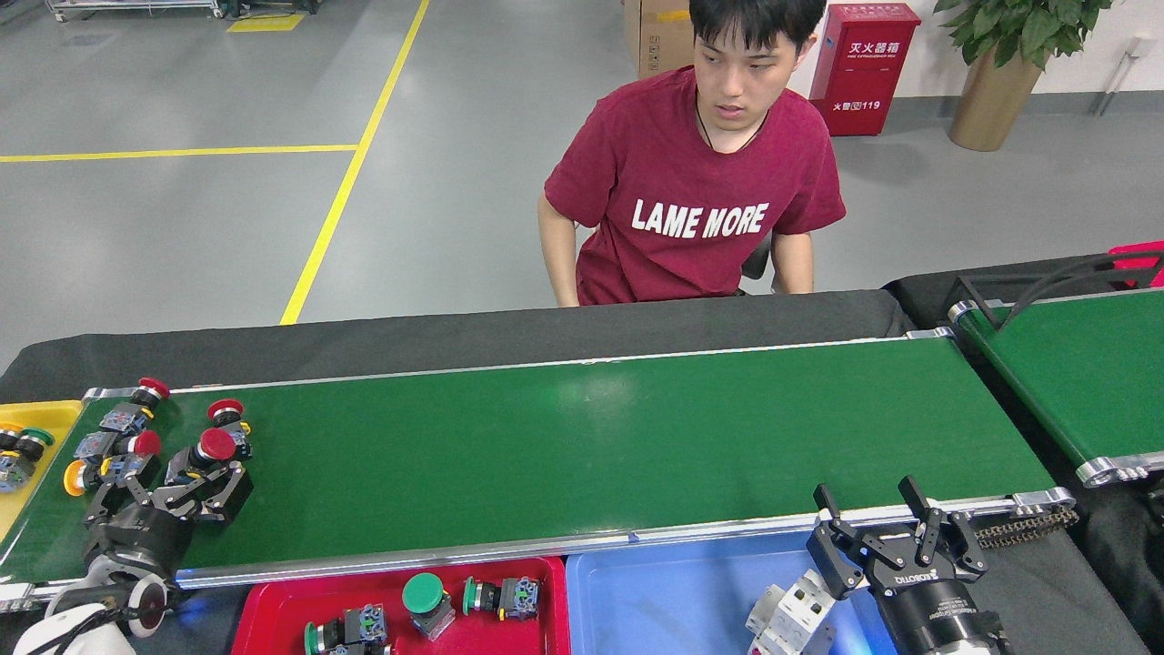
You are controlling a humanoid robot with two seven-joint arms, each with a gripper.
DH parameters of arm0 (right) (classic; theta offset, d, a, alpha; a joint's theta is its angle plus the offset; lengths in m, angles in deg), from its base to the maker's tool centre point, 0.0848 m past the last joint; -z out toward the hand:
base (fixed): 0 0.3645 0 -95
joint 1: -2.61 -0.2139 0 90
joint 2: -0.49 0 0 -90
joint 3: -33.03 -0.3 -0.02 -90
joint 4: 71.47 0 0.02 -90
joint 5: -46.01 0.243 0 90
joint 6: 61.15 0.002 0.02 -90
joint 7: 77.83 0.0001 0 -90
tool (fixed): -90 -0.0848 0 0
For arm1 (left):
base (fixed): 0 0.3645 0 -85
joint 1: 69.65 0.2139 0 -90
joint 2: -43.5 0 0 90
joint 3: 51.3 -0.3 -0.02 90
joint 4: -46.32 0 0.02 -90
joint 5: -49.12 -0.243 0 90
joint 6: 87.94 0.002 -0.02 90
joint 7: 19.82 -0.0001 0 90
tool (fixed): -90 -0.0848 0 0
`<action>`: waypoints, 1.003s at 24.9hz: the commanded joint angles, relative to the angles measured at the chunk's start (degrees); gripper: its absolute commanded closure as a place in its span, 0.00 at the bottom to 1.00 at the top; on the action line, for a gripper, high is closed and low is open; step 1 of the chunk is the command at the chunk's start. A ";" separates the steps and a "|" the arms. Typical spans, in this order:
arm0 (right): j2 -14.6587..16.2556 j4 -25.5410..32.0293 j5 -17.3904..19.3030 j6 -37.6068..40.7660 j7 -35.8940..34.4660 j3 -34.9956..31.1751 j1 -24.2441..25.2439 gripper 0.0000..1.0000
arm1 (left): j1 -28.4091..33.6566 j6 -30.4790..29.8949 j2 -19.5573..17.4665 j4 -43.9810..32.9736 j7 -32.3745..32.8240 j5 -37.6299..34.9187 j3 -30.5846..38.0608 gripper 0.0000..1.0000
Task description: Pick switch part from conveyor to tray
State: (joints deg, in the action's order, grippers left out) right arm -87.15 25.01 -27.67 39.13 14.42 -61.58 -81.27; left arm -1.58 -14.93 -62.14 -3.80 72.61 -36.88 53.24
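Red-capped switch parts crowded at the conveyor far left, yellow tray beyond. Left gripper fingers spread around one red-capped switch; right gripper wide, empty, lower right.

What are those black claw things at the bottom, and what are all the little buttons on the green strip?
This picture comes from the robot's own head, looking down. The black claws are its grippers. The left gripper is reaching over the long green conveyor belt, open around a red-capped push-button switch; it has not closed on it yet. More red-capped switches lie beside it. The right gripper waits open and empty over the blue plastic tray, which holds a white breaker part. The red plastic tray holds green-capped switches. A person in a dark red T-shirt sits behind the belt.
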 commanded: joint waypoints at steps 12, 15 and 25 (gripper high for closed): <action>0.10 0.90 -0.06 0.17 -0.32 -0.14 -0.05 0.03 | 6.82 -8.76 -1.06 -8.94 -0.67 6.20 -0.21 0.91; 0.10 0.90 -0.06 0.17 -1.11 -0.14 0.21 0.03 | 14.99 -13.95 -1.50 -21.42 -0.06 8.93 0.49 0.91; 0.19 0.98 -0.06 0.26 -1.46 -0.14 0.91 0.03 | 45.58 -26.17 -0.27 -51.92 1.97 17.10 -0.04 0.58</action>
State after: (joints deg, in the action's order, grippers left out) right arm -87.14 25.03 -27.68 39.21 13.49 -61.58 -80.23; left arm 43.44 -39.28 -62.42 -54.09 74.67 -20.20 53.13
